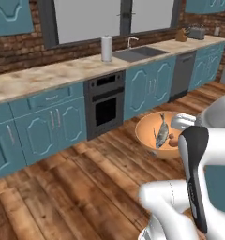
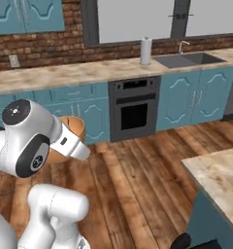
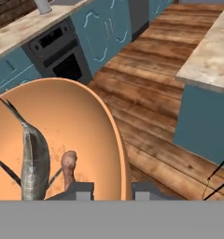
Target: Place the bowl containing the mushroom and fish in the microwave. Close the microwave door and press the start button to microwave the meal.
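Observation:
The orange-tan bowl (image 1: 149,125) hangs in the air above the wooden floor, in front of the cabinets. Inside it lie the grey-silver fish (image 1: 161,132) and the small brown mushroom (image 1: 172,138). In the hand view the bowl (image 3: 76,121) sits close up, with the fish (image 3: 34,163) and the mushroom (image 3: 68,164) near its rim. My gripper (image 3: 113,190) is shut on that rim, one fingertip inside and one outside. From the right base view my own arm covers most of the bowl (image 2: 75,127). The microwave and its door are out of view.
A counter runs along the brick wall with a paper towel roll (image 1: 106,48), a sink (image 1: 138,54) and a toaster (image 1: 196,32). Below it are an oven (image 1: 105,101) and a dishwasher (image 1: 182,75). An island counter (image 2: 220,180) stands close on the right.

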